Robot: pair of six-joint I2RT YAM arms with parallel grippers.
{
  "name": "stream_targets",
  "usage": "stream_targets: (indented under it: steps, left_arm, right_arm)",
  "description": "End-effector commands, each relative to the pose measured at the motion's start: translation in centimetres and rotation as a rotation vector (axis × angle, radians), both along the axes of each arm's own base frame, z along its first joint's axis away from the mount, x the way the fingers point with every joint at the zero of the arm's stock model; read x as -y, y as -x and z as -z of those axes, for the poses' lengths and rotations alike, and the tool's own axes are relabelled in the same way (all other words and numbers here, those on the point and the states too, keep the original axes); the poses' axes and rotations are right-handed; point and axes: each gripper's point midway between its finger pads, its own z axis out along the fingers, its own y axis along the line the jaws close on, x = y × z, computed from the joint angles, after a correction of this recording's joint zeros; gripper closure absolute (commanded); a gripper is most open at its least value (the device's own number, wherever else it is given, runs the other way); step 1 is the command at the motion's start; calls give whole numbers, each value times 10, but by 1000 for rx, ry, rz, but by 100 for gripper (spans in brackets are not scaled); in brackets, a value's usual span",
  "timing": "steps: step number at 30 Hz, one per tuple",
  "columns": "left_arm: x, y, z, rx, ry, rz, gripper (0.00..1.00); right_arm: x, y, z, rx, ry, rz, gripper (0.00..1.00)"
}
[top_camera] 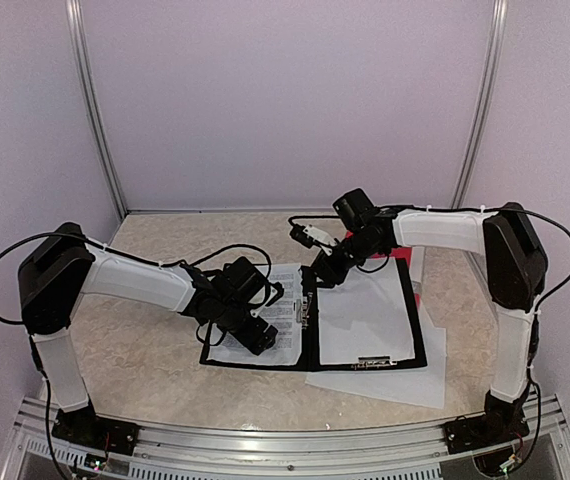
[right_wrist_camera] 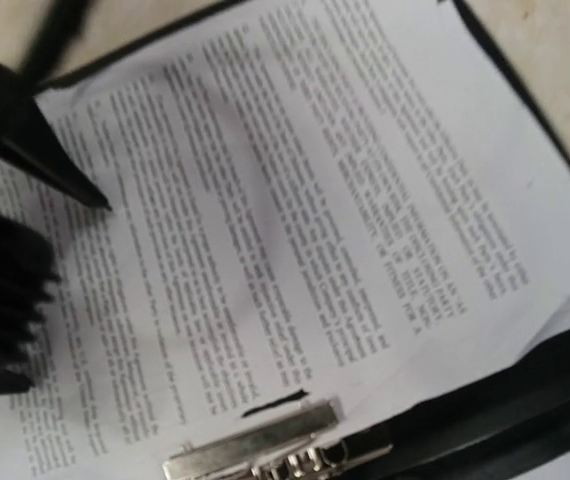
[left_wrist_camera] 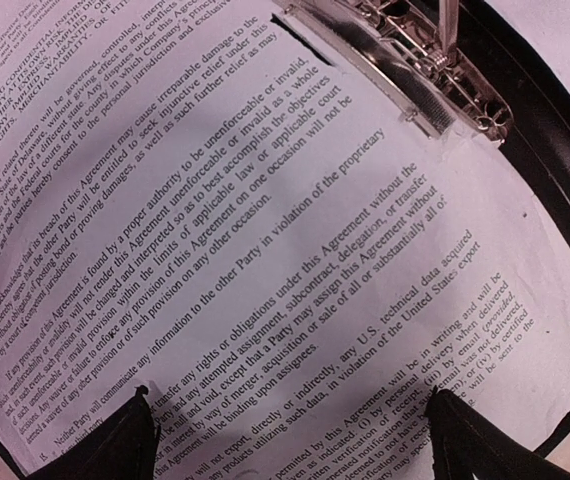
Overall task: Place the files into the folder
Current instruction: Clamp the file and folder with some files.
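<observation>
A black folder [top_camera: 312, 364] lies open on the table. A printed sheet [top_camera: 283, 308] lies on its left half and a blank white sheet [top_camera: 365, 312] on its right half. A metal clip [top_camera: 308, 306] runs along the spine. My left gripper [top_camera: 260, 338] hovers low over the printed sheet [left_wrist_camera: 265, 200], jaws wide open and empty, fingertips [left_wrist_camera: 135, 440] just at the paper. My right gripper [top_camera: 323, 272] is at the far end of the spine; its fingers do not show in the right wrist view, which looks onto the printed sheet [right_wrist_camera: 295, 200] and clip [right_wrist_camera: 255, 450].
More loose white sheets [top_camera: 385, 385] stick out from under the folder's near right corner. A red object [top_camera: 406, 268] lies behind the folder's right half. The left gripper's black finger [right_wrist_camera: 25, 150] shows in the right wrist view. Walls close in the back and sides.
</observation>
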Motion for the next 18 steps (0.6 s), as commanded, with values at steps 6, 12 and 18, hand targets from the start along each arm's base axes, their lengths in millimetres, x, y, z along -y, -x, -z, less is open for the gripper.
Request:
stream_targets:
  steps: [6, 12, 18]
  left_arm:
    - [-19, 20, 30, -94, -101, 20, 10]
    - [-19, 20, 30, -94, -100, 20, 10]
    - [-20, 21, 30, -96, -100, 18, 10]
  right_arm:
    - [12, 24, 4, -5, 53, -39, 49]
    - [10, 31, 20, -41, 63, -89, 54]
    - [8, 27, 27, -38, 76, -100, 58]
